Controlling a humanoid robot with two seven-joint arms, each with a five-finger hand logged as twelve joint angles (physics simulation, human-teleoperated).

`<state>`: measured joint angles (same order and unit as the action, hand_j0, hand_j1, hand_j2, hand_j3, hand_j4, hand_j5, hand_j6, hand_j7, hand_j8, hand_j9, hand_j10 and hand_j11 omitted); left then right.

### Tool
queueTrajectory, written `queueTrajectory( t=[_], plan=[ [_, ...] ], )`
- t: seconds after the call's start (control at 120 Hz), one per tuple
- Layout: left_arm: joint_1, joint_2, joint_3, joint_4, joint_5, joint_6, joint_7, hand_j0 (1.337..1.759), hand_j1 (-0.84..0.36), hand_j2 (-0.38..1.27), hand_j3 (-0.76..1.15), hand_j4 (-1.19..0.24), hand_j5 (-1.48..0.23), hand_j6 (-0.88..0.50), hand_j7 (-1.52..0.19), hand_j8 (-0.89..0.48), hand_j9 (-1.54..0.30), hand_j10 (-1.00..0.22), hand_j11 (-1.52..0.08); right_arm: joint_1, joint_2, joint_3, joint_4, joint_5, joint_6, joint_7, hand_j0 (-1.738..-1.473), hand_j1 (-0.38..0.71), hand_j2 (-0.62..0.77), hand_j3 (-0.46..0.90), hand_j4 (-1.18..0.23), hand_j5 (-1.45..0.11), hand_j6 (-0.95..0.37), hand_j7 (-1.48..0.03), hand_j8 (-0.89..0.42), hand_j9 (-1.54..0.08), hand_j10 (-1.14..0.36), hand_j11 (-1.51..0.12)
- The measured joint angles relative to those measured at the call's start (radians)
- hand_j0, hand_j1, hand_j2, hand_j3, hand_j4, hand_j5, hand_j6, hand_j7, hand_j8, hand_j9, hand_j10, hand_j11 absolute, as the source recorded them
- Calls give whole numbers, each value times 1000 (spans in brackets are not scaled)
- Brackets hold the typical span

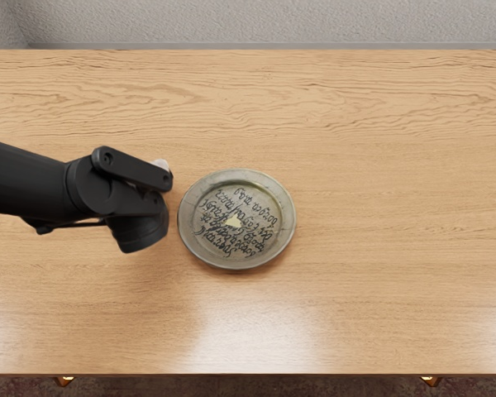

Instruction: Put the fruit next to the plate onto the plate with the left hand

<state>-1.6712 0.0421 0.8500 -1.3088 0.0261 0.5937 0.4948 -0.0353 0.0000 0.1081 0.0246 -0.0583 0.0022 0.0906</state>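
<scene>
Wooden table [355,124] carrying plate [285,219], not yet loaded. Left hand [136,217] just beside plate's left rim, covering pale sliver, likely the fruit [160,165]. Grasp state impossible to tell. Remaining: lift, transfer, release onto plate.

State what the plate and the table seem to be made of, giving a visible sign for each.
Plate: probably glazed ceramic, though dull metal is possible; grey-green, soft sheen on its raised rim, dark script painted inside.
Table: wood or wood veneer, smoothly varnished; wavy grain runs across it and a pale glare shows near the front edge.
</scene>
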Motion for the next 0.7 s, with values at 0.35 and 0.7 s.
queueTrajectory(
  t=[0.35, 0.7],
  plan=[
    [-37, 8, 5, -44, -10, 14, -1, 1658, 9, 58, 0, -287, -366, -267, -411, -270, -404, -284, -369, 0, 0, 0, 0, 0, 0, 0, -1658, -303, -7, 0, -39, -50, -39, -50, -39, -50, -39, -50],
    [-45, 10, 14, -76, -32, 17, -3, 1658, -111, 78, 0, -385, -499, -381, -507, -382, -505, -384, -499, 0, 0, 0, 0, 0, 0, 0, -1658, -303, -7, 0, -39, -50, -39, -50, -39, -50, -39, -50]
  ],
)
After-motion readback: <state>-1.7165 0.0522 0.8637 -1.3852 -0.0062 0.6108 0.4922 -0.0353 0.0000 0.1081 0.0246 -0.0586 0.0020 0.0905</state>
